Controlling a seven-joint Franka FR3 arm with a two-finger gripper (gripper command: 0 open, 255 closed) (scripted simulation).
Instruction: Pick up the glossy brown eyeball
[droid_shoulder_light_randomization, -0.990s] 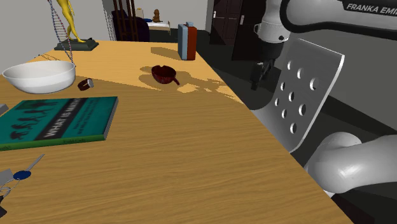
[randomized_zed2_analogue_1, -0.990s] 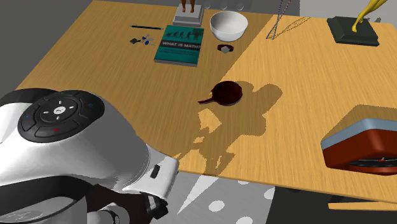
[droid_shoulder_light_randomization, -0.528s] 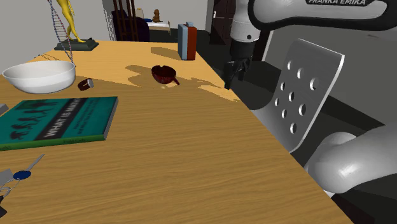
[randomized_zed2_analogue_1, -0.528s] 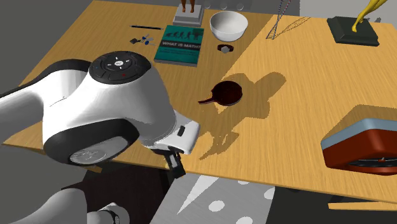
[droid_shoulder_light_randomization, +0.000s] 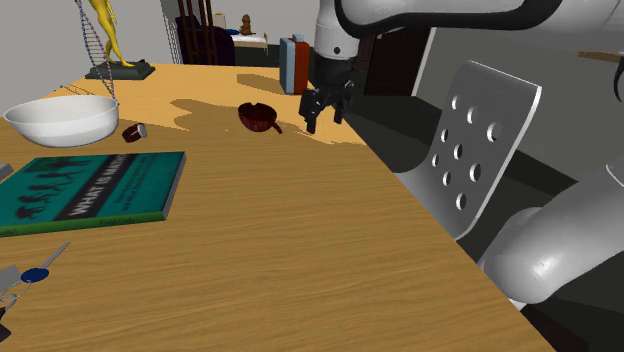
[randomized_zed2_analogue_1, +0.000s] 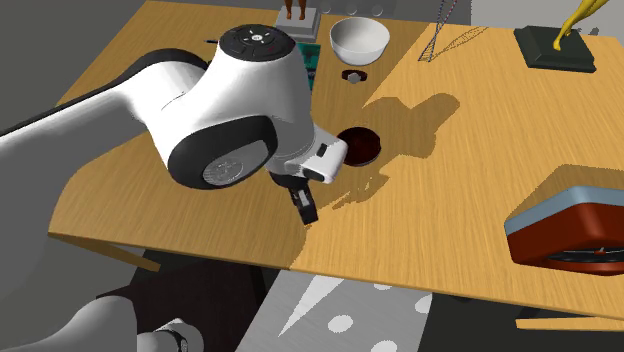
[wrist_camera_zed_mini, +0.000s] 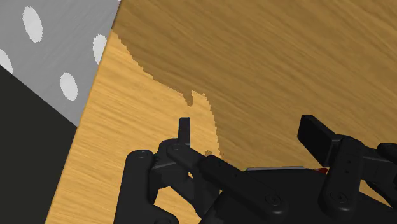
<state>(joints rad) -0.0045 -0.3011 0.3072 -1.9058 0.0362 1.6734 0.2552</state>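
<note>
The brown eyeball (droid_shoulder_light_randomization: 134, 131) is a small glossy brown lump with a pale end. It lies on the wooden table (droid_shoulder_light_randomization: 280, 230) just beside a white bowl (droid_shoulder_light_randomization: 62, 118); the second exterior view has the eyeball (randomized_zed2_analogue_1: 352, 76) in front of the bowl (randomized_zed2_analogue_1: 360, 38). My black gripper (droid_shoulder_light_randomization: 323, 112) hangs open over the table's near edge, well off to the shoulder view's right of the eyeball and holding nothing. From the second exterior view the gripper (randomized_zed2_analogue_1: 305, 205) hovers in front and to the left of a dark red cup. At the wrist, the gripper (wrist_camera_zed_mini: 248, 137) has its fingers apart above bare wood.
A dark red cup with a handle (droid_shoulder_light_randomization: 258, 116) sits close to the gripper. A teal book (droid_shoulder_light_randomization: 90, 187), keys (droid_shoulder_light_randomization: 30, 275), a yellow figure on a base (droid_shoulder_light_randomization: 118, 68) and a red and blue case (droid_shoulder_light_randomization: 293, 64) share the table. A perforated grey chair (droid_shoulder_light_randomization: 475, 140) stands beside the table edge.
The arm has swung from beyond the table edge towards the shoulder view's left, bringing the gripper over the table near the dark red cup. Nothing on the table has moved.
</note>
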